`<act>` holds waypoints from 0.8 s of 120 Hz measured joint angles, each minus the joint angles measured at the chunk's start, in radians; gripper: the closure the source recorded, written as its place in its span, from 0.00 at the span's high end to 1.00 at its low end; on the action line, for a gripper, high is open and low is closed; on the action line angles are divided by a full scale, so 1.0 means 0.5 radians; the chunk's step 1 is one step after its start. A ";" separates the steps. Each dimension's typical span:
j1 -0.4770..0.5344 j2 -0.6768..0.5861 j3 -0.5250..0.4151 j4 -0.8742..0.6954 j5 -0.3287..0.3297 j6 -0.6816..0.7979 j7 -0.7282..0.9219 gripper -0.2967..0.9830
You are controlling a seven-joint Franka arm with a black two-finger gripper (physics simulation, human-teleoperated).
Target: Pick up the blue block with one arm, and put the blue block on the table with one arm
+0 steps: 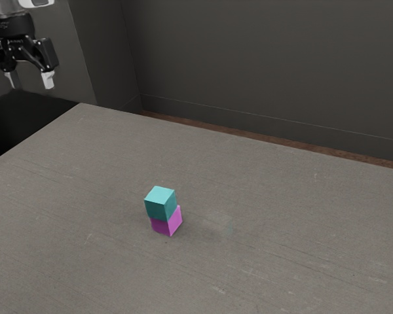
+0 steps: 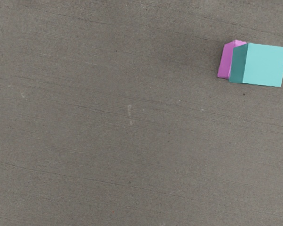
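Note:
My gripper (image 1: 30,82) hangs at the exterior view's upper left, its two fingers spread wide and nothing between them, well away from the blocks. A teal-blue block (image 1: 160,203) rests on top of a pink block (image 1: 167,224), which stands on the grey table (image 1: 281,222). In the wrist view the blue block (image 2: 264,65) covers most of the pink block (image 2: 226,61), whose one side peeks out beside it.
A black surface (image 1: 19,121) lies beneath the gripper beside the table's edge. Dark grey walls (image 1: 268,65) rise behind the table. Bare tabletop (image 2: 108,141) surrounds the two stacked blocks.

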 joint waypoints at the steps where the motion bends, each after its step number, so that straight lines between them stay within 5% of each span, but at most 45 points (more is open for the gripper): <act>1: 0.008 0.000 -0.002 0.000 0.003 0.016 0.001 0.75; 19: 0.064 -0.100 -0.010 -0.338 0.031 0.296 -0.001 0.75; 41: -0.307 -0.430 -0.087 -1.189 0.082 0.753 -0.028 0.75; 64: -0.346 -0.323 -0.270 -1.349 0.105 1.172 -0.163 0.75; 96: -0.410 -0.051 -0.295 -1.470 0.071 1.633 -0.319 0.75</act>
